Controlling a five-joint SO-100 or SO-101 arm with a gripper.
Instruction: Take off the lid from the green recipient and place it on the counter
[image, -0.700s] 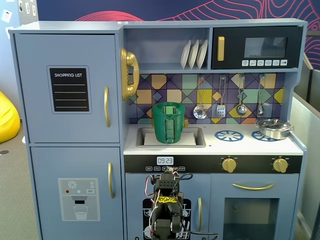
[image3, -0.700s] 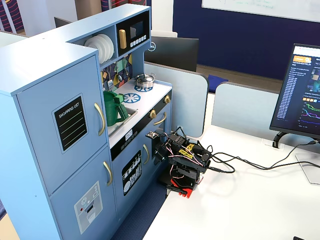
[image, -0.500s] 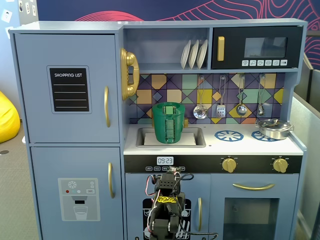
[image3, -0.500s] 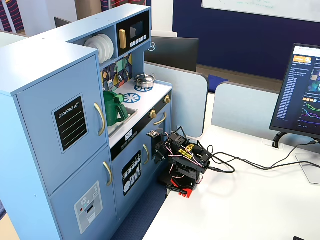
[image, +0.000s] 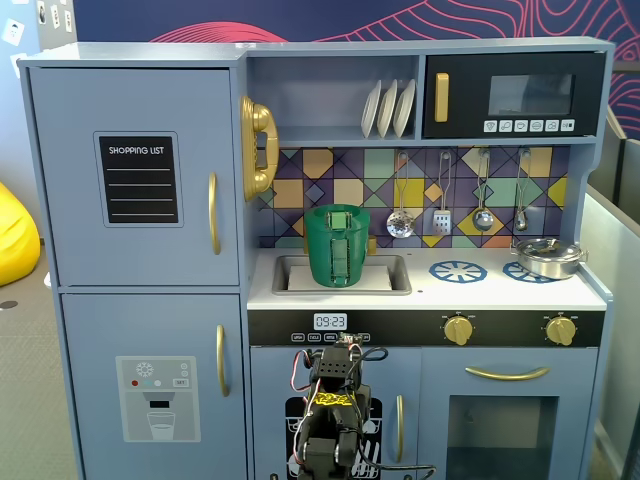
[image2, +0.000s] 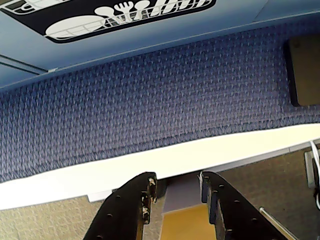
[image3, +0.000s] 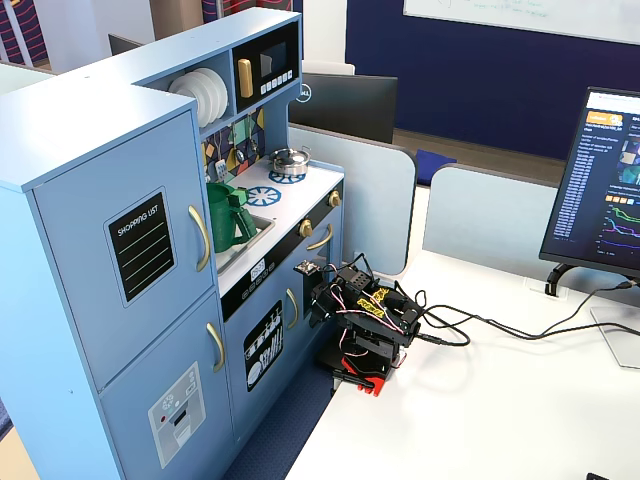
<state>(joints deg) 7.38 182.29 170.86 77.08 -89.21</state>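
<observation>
Tool (image2: 175, 192) sits bottom centre of the wrist view, nearest the lens: two black fingers (image2: 131, 207) apart with a clear gap, nothing between them, so open and empty. Behind the gap: a white tabletop edge (image2: 100, 175) running across the frame, then blue carpet (image2: 150, 100), then the kitchen's lower front panel with a black cutlery sticker (image2: 125, 15) at the top.

In a fixed view, the arm (image: 335, 420) is folded low at bottom centre, in front of the lower cabinet door, well below the counter (image: 520, 290). In the other fixed view the arm (image3: 365, 325) is at frame centre, tucked on the edge of the white tabletop (image3: 500, 400), cables trailing right toward a monitor (image3: 600, 180).

Green pot (image: 337, 245) stands upright in the sink recess (image: 385, 275), centre of the frame, ribbed lighter handle strip facing the camera. Lid (image: 337, 209) is a thin green edge across the pot's top; knob not clearly readable from this angle. In the side fixed view the pot (image3: 225, 218) is at upper left of centre, lid hard to make out there.

Silver pan (image: 547, 257) sits on the right burner ring, well apart from the pot. White plates (image: 388, 108) are racked on the shelf above. Tool is far from the pot.
</observation>
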